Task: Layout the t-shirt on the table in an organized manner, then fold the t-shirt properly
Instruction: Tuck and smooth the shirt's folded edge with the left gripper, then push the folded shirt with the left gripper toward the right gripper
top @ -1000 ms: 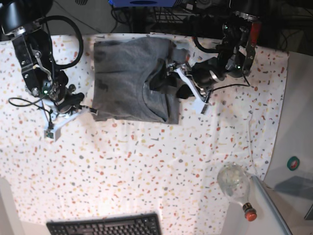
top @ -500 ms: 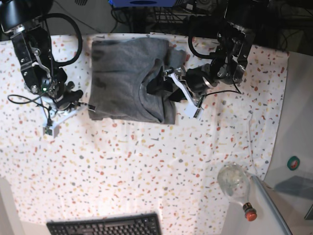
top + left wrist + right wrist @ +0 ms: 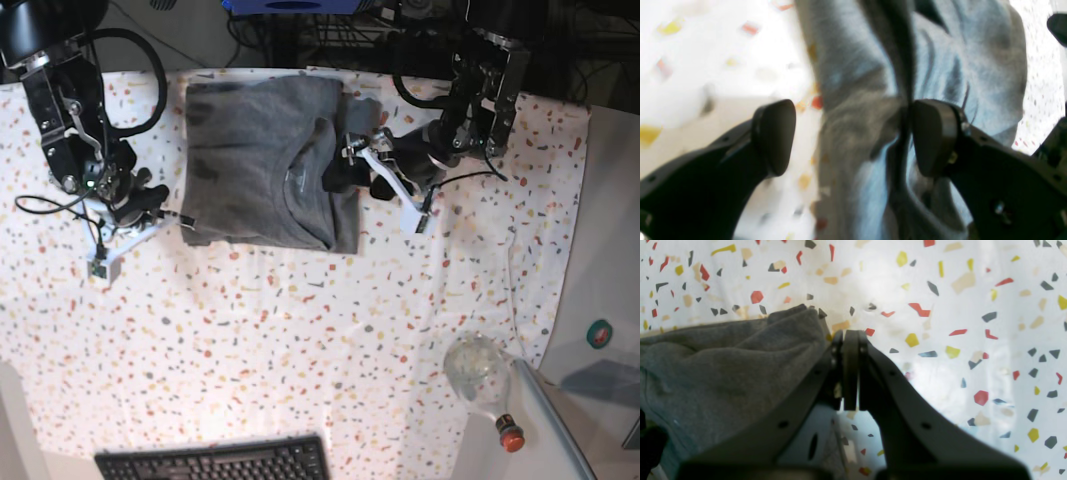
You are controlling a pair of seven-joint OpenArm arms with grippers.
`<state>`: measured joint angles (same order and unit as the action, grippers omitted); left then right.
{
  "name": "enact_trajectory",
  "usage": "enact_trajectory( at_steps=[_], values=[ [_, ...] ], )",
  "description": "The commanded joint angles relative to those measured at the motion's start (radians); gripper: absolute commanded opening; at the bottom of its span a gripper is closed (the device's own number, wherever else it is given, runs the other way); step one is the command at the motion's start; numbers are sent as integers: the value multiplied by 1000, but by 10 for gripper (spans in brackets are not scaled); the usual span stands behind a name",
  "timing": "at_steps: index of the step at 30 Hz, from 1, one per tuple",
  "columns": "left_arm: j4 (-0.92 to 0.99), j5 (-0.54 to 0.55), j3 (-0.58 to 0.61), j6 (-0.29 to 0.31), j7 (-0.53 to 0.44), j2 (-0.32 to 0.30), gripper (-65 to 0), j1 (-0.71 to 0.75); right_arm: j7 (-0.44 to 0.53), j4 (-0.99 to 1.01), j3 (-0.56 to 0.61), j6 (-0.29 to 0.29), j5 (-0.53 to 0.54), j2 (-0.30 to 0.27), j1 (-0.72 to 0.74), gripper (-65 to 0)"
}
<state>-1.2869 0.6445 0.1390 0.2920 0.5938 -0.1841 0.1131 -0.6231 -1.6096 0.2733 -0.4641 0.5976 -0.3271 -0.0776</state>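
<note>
The grey t-shirt [image 3: 255,150] lies partly folded at the far middle of the speckled table [image 3: 300,350]. My left gripper [image 3: 352,172] is at its right edge, beside the collar. In the left wrist view this gripper [image 3: 853,136] stands open astride a raised fold of the t-shirt [image 3: 853,100]. Its right pad [image 3: 933,136] touches the cloth and its left pad [image 3: 773,136] is over bare table. My right gripper [image 3: 178,215] is at the shirt's near-left corner. Its fingertips [image 3: 850,336] are shut, with the t-shirt's [image 3: 723,356] corner meeting them on the right.
A clear bottle with a red cap [image 3: 483,385] lies at the near right, by the plain grey surface [image 3: 600,300]. A black keyboard [image 3: 215,462] sits at the front edge. Cables and dark equipment run along the far edge [image 3: 300,30].
The right gripper has drawn the shirt's near-left corner slightly left and away, and the whole shirt shifted with it. The left gripper came down at the right edge, and its jaws narrowed.
</note>
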Motion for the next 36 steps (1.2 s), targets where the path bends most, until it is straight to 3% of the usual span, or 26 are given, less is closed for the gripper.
enact_trajectory(
  at_steps=[1, 11, 13, 17, 25, 27, 31, 34, 36],
  values=[
    [25, -13, 29, -12, 47, 11, -128, -11, 18, -14, -6, 0, -6, -8, 17, -650],
    [186, -15, 55, -12, 48, 61, -155, -65, 21, -16, -12, 0, -6, -30, 11, -650],
    [197, -15, 57, -12, 50, 56, -253, -80, 22, -16, -15, 0, -6, -31, 9, -650],
    [220, -48, 70, -12, 53, 51, -650, -126, 22, -16, -82, 0, -6, -33, -12, -650],
    [224, -332, 310, -10, 160, 62, -650, -349, 22, -14, -274, 1, -6, -33, -72, -650],
    [227, -361, 422, -10, 160, 62, -650, -427, 22, -14, -334, 24, -6, -33, -92, -650],
    [227, -369, 657, -9, 157, 80, -650, -562, 22, -14, -437, 136, -6, -22, -129, -650],
    [227, -369, 815, -9, 151, 120, -650, -639, 22, -14, -472, 143, -6, -20, -153, -650],
    [229, -371, 904, -9, 97, 146, -650, -669, 22, -14, -478, 143, -6, -20, -175, -650]
  ],
)
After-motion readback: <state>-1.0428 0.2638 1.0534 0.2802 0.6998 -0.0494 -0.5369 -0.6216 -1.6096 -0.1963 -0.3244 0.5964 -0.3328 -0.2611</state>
